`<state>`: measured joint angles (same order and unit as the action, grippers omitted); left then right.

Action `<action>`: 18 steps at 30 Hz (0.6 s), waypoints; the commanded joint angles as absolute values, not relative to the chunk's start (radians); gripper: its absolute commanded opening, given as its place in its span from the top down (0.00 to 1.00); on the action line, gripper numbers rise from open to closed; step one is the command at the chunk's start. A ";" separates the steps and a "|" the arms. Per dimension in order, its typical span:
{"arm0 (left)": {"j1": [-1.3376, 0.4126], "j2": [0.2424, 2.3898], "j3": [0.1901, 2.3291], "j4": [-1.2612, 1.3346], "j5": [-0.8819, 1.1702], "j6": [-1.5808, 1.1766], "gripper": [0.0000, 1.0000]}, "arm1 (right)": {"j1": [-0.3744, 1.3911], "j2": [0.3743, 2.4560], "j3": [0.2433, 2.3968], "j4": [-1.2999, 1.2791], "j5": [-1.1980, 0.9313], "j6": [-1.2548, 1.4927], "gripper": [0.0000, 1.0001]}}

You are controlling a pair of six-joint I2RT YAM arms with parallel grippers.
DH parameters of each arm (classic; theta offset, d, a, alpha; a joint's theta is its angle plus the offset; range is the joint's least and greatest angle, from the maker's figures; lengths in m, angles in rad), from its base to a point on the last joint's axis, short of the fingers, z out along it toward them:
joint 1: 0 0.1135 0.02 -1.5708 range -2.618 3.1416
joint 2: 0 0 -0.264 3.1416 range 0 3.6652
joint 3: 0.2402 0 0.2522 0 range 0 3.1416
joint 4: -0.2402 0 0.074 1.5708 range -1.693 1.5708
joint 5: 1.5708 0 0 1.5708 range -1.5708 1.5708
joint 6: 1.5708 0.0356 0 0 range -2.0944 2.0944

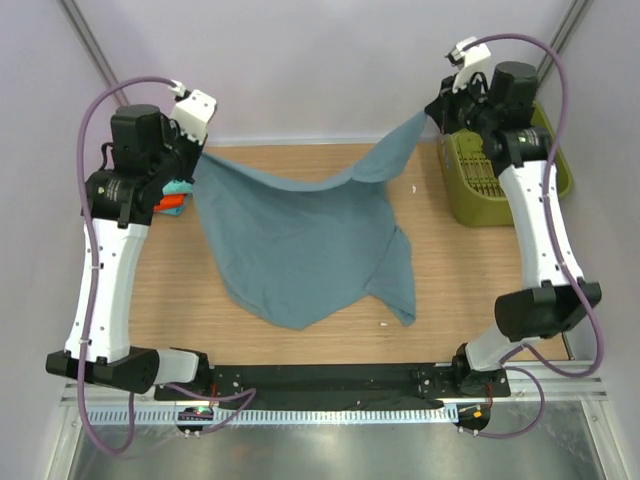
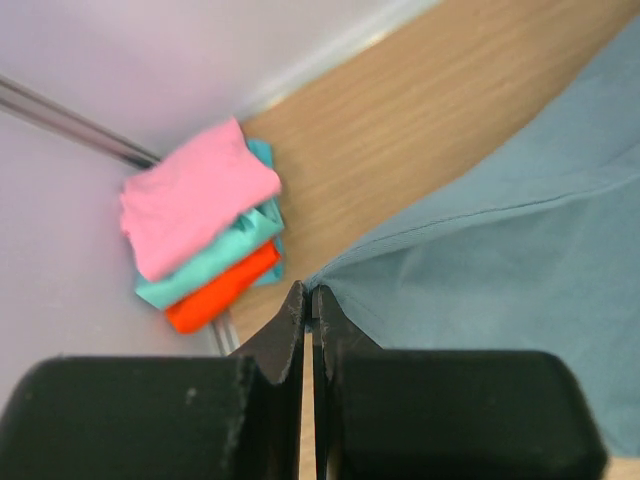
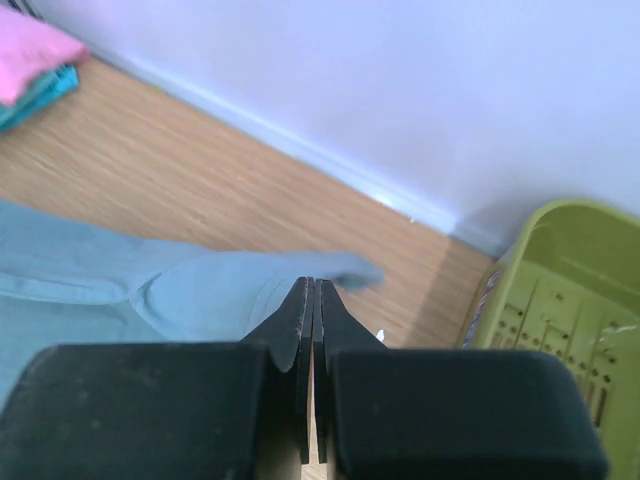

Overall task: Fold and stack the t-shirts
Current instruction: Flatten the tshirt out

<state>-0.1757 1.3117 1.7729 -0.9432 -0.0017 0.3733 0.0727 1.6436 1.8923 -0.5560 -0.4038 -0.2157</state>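
A slate blue-grey t-shirt hangs stretched between both arms over the back of the wooden table, and its lower part drapes onto the tabletop. My left gripper is shut on the t-shirt's left corner, with its tips pinching the cloth edge. Raised at the back right, my right gripper is shut on the other corner, its tips closed on the fabric. A folded stack of a pink t-shirt, a teal t-shirt and an orange t-shirt lies at the back left corner.
An olive-green plastic basket stands at the back right, just beside the right arm, and shows in the right wrist view. The folded stack is partly hidden behind the left arm. The walls run close behind both grippers.
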 commanded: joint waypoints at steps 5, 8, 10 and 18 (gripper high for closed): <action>-0.212 1.324 2.038 -0.868 0.012 0.460 1.00 | 0.071 1.430 1.919 -0.502 -0.376 -0.141 0.99; -0.227 1.302 2.097 -0.861 0.104 0.494 1.00 | 0.071 1.350 1.957 -0.511 -0.376 -0.094 0.99; -0.233 1.275 2.126 -0.859 0.153 0.497 1.00 | 0.071 1.313 1.989 -0.512 -0.367 -0.072 0.99; -0.235 1.143 2.163 -0.844 0.265 0.538 1.00 | 0.071 1.183 2.196 -0.606 -0.295 -0.104 0.99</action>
